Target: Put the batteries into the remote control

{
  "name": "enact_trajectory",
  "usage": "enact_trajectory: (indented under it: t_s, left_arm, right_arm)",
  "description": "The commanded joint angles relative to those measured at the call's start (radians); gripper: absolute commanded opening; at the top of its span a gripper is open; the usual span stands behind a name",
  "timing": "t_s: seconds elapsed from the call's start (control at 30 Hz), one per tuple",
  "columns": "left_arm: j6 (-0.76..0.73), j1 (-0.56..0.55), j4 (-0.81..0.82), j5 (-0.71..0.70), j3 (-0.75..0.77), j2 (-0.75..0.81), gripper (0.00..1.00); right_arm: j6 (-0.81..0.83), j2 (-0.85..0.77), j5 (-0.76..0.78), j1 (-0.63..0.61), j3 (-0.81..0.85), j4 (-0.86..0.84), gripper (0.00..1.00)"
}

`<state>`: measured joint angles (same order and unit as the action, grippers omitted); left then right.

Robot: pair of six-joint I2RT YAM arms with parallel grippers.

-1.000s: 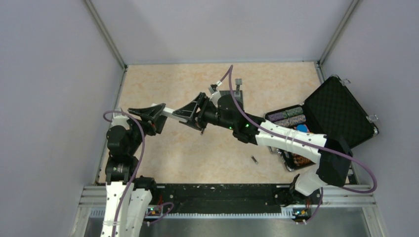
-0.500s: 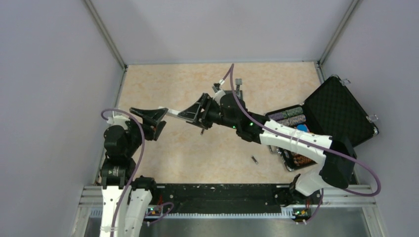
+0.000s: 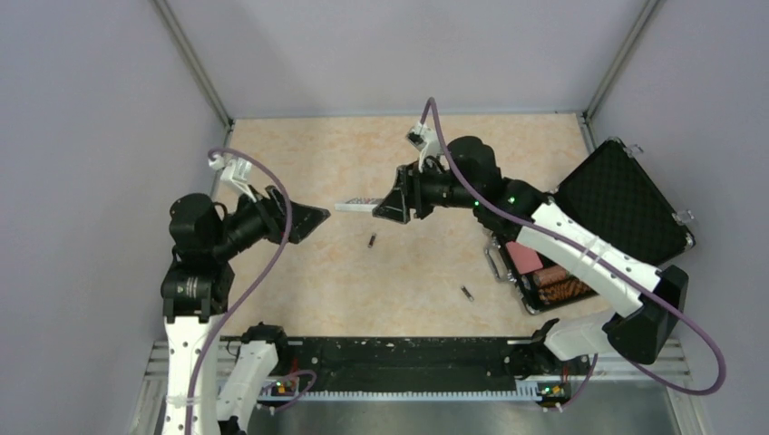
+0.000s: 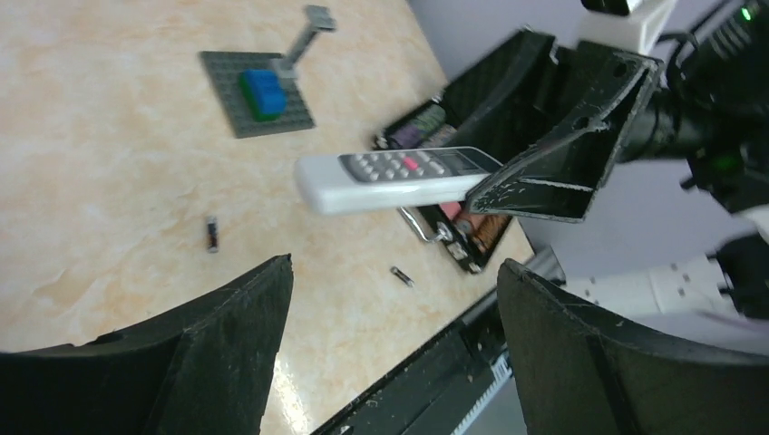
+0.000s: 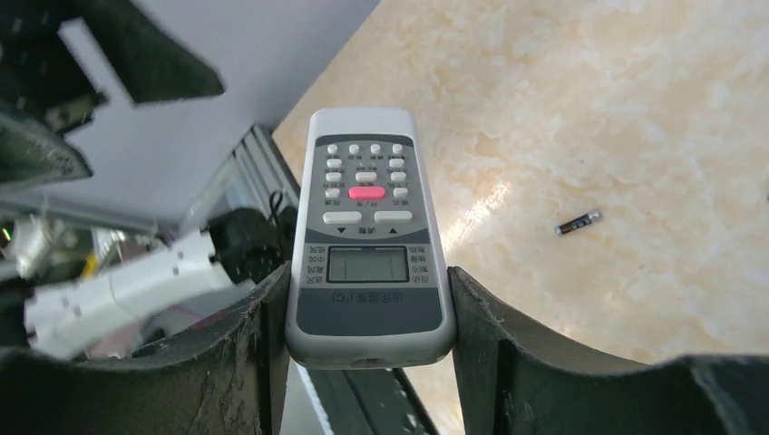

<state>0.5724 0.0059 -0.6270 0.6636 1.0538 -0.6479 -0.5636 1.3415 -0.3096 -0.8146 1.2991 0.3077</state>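
The right gripper (image 3: 379, 207) holds the remote control (image 3: 355, 205) up in the air over the middle of the table (image 3: 299, 154). Its two fingers (image 5: 258, 353) press on the long sides of the remote, at the end with the little screen. The end with the buttons sticks out toward the left gripper (image 3: 317, 217). In the right wrist view the button side of the remote faces the camera, and one button is pink.

The left gripper is on the left side of the table. Its jaws are wide apart and there is nothing between them. It points at the remote but does not touch it; there is a gap between them.

The first battery (image 3: 372, 241) lies flat on the table near the middle, just on the near side of the remote. The second battery (image 3: 467, 293) lies flat closer to the near edge, and more to the right. Neither gripper touches them.

A black case (image 3: 626, 204) sits open at the right edge of the table, with its lid tipped back. There are poker chips (image 3: 562, 288) in rows inside it.

In the left wrist view a grey plate (image 4: 227, 77) lies on the table near the far edge. A blue block (image 4: 263, 91) sits on it.
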Motion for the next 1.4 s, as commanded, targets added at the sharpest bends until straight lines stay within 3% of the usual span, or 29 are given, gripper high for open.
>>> enact_trajectory:
  t_s: [0.0, 0.13, 0.23, 0.47, 0.7, 0.83, 0.97, 1.2, 1.27, 1.37]
  left_arm:
    - [-0.168, -0.001, 0.137, 0.426, 0.035, -0.099, 0.86]
    - [-0.112, -0.001, 0.302, 0.597, -0.014, -0.158, 0.86]
    - [-0.093, -0.067, 0.357, 0.645, -0.027, -0.19, 0.86]
    - [-0.157, -0.33, 0.362, 0.572, -0.038, -0.248, 0.88]
    - [-0.199, -0.433, 0.362, 0.558, -0.076, -0.3, 0.87]
    - [-0.241, -0.479, 0.342, 0.547, -0.071, -0.331, 0.81]
    - [-0.279, -0.499, 0.305, 0.536, -0.051, -0.366, 0.66]
    - [-0.285, -0.503, 0.321, 0.54, -0.039, -0.364, 0.0]
    - [-0.265, -0.503, 0.348, 0.537, -0.046, -0.349, 0.0]
    - [-0.213, -0.504, 0.419, 0.513, -0.07, -0.318, 0.0]
  right_arm:
    - [0.42, -0.03, -0.231, 0.005, 0.153, 0.184, 0.38]
    - [0.543, 0.011, -0.335, 0.006, 0.272, 0.321, 0.38]
    - [0.615, 0.045, -0.413, 0.006, 0.348, 0.427, 0.37]
    - [0.681, 0.074, -0.47, -0.005, 0.378, 0.514, 0.36]
    - [0.673, 0.081, -0.475, -0.009, 0.369, 0.514, 0.35]
    - [0.673, 0.089, -0.502, -0.01, 0.374, 0.533, 0.34]
    - [0.671, 0.092, -0.499, -0.011, 0.374, 0.555, 0.35]
    - [0.612, 0.08, -0.438, -0.009, 0.365, 0.536, 0.4]
    - [0.576, 0.064, -0.422, -0.009, 0.348, 0.5, 0.46]
    - [0.481, 0.02, -0.395, -0.007, 0.294, 0.405, 0.71]
